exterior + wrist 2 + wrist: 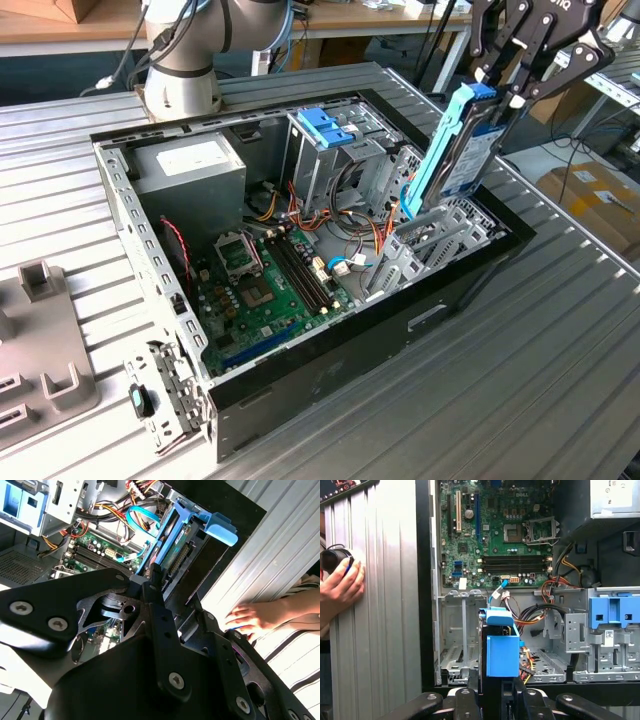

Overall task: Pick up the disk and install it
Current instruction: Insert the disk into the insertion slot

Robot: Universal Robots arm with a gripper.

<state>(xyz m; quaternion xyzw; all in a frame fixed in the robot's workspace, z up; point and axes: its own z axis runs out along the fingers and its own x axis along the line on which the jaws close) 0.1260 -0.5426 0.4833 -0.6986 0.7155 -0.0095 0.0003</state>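
The gripper (497, 92) pinches the disk (455, 150) by its upper end, a finger pressed against each flat face, above the corner of the open computer case (330, 385) that lies on the exterior view's right. The disk is tilted, not upright. Its long axis runs from the gripper steeply down and in toward the case, and its lower end dips below the case rim into the grey metal drive bay (440, 235) at that corner. The light-blue carrier rail frames its edges, and the white-and-blue labelled face shows in the exterior view.

In the first wrist view the disk appears end on, with the blue end of its carrier (502, 652) over the bay, just inside the case wall and short of the motherboard (505, 535). Deeper inside the case stands the drive cage (325, 130) with its blue latch, and the power supply (190, 165) sits in the opposite corner. Outside the case, a person's hand (340, 587) rests on the ribbed table (560, 380), against a dark round object
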